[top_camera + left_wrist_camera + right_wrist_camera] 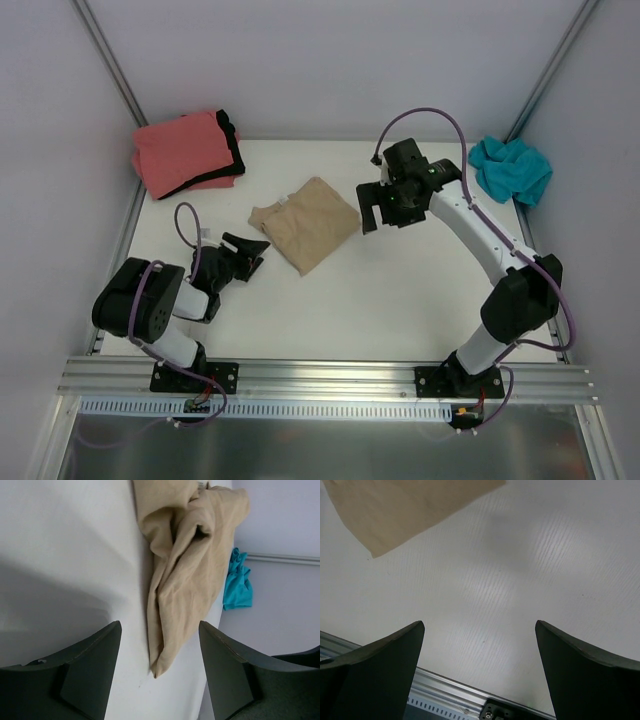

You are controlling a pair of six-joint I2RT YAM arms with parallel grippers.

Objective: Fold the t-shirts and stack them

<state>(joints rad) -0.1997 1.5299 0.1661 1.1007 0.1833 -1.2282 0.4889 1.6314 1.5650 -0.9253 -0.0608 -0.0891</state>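
At the far left of the counter (400,300), the coral-pink t-shirt (180,155) is lying folded, with the black t-shirt (232,140) showing along its right edge (apparently underneath it, though the overlap is hard to read). That pair is looking like the start of the stack.

Nearer and a little to the right, the left end effector (258,256) is sitting low over the counter with its fingers (85,670) spread apart and grasping nothing. It is pointing at the near-left end of the tan t-shirt (308,224), whose tip is lying just ahead of the open gap, apart from both fingers.

The tan shirt is resting in the middle of the counter, gathered into a rough folded shape. In the left wrist view its layers are bunching and gaping rather than lying flat, so I am judging this fold to be unfinished.

To its right, the right end effector (382,218) is hovering just beside the shirt's far-right edge, released wide and empty, with only bare counter between its fingers.

At the far right, the teal t-shirt (512,168) is sitting crumpled against the wall, not yet folded. Tidying and stacking the tan shirt and then folding the teal one is what seems to be remaining.
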